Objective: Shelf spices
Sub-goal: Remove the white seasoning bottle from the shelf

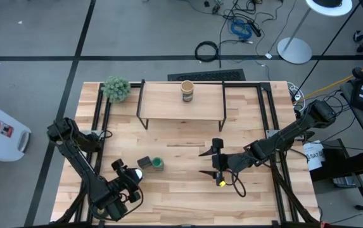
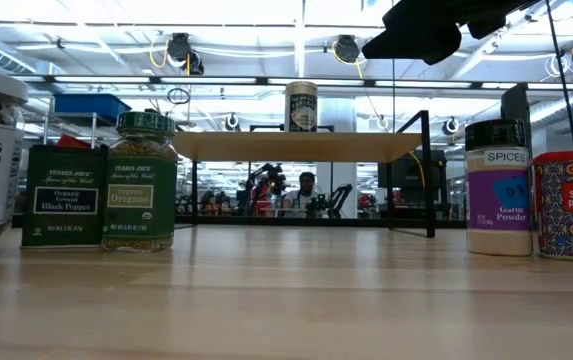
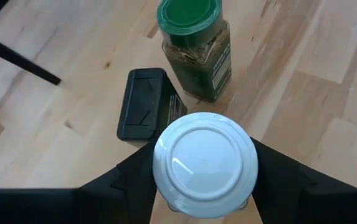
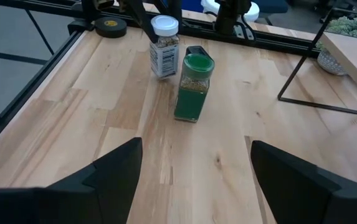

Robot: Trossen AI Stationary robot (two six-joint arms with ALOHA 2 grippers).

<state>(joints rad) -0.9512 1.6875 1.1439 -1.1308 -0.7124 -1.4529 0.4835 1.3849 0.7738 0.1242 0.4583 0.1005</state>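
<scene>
The counter (image 1: 187, 183) was pale wooden planks with a black metal frame along its sides, standing on a grey floor strewn with cables; a white lamp base stood beyond it. Level across the top, the room behind showed ceiling lights and a seated person far back.

The shelf (image 1: 181, 109) stood at the far middle of the counter, one tan-lidded jar (image 1: 187, 91) upright on its board. A fuzzy green plant ball (image 1: 116, 88) sat by the shelf's left end.

The left tool (image 3: 204, 186) was closed around the white-lidded jar (image 3: 205, 163) at the near left — just beyond it stood the dark square tin (image 3: 146, 104) and the green-lidded jar (image 3: 195, 46), side by side.

The right tool (image 4: 194, 168) hung above the counter's middle right, fingers spread wide and holding nothing. In the level view a garlic powder jar (image 2: 497, 187) and a red tin (image 2: 570, 203) stood at the right — close together.
</scene>
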